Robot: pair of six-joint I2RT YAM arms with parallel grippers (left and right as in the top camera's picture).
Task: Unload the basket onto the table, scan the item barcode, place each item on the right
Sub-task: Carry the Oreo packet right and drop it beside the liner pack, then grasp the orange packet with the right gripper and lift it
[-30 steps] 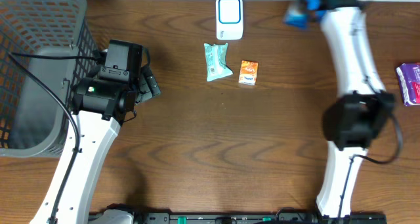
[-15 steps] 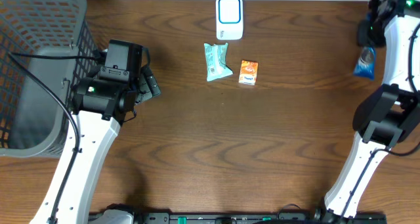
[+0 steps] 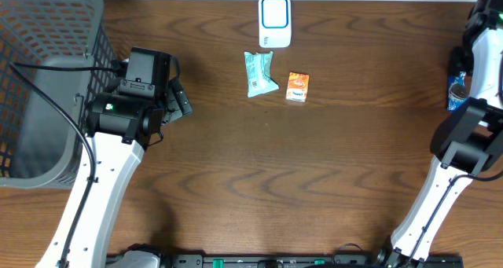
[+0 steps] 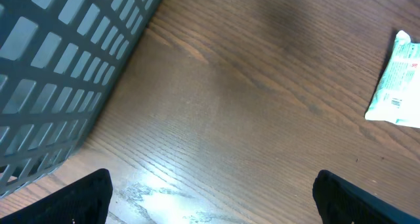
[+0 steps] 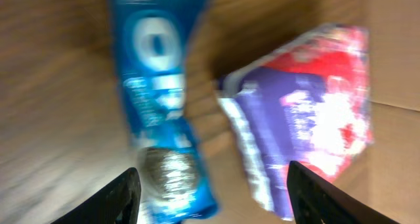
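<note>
A: What is sitting at the left edge of the tabletop (image 3: 314, 166)?
B: The grey basket (image 3: 47, 79) is standing there. Beside it, the left gripper (image 4: 216, 201) is spreading wide, holding nothing.
A: And the right gripper (image 5: 213, 184)?
B: It is gaping too, gripping nothing. The blue packet (image 5: 161, 112) is lying at the right edge, beside a purple packet (image 5: 308, 112).

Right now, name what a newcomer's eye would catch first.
The big grey mesh basket fills the left edge. A white scanner, green packet and small orange box sit back-middle. Far right, a blue packet lies beside a purple-red pack under the open right pincer.
</note>
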